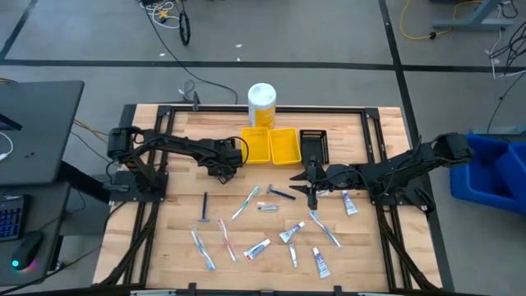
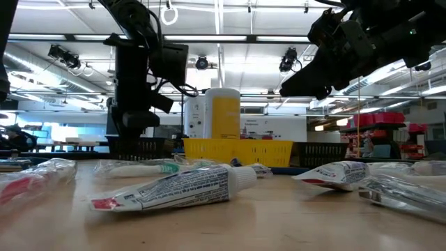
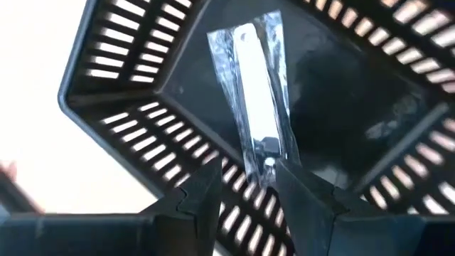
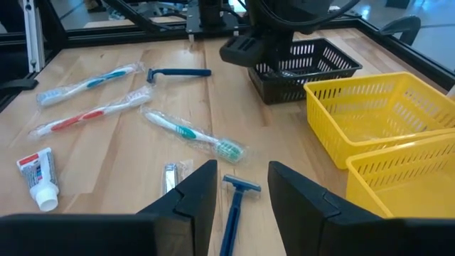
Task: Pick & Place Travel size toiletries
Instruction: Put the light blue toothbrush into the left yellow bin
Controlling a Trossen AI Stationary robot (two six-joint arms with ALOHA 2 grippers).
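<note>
Toiletries (image 1: 261, 215) lie scattered over the middle of the table and toward its near edge, most of them not yet sorted. One piece is already at a bin. My left claw (image 3: 245, 192) hangs over the black slotted bin (image 3: 142, 107) at the left end of the bin row near the far edge. A slim white piece in a clear wrapper (image 3: 254, 107), silvery at its near end, reaches from the claw down into that bin. I cannot tell whether I am gripping it or have let go. I judge this to be the drop-off step for that piece: next comes a clean release if it is not out already, then a straight lift clear of the bin wall.

My right claw (image 4: 242, 188) hovers part open and empty well above a blue razor (image 4: 234, 206) near the table's middle, beside the yellow bins (image 4: 370, 121). It is waiting for the next pick, which calls for a straight descent with the handle between the jaws. The razor is thin and lies flat, so I would have to close low against the wood.

The rest looks light and slippery. There are wrapped toothbrushes with green (image 4: 192, 133), red (image 4: 92, 114) and blue (image 4: 89, 84) trim, another blue razor (image 4: 178, 72), a small silvery wrapped piece (image 4: 170, 176) and a white toothpaste tube (image 4: 35, 178). The crinkly wrappers may slide when pinched.
</note>
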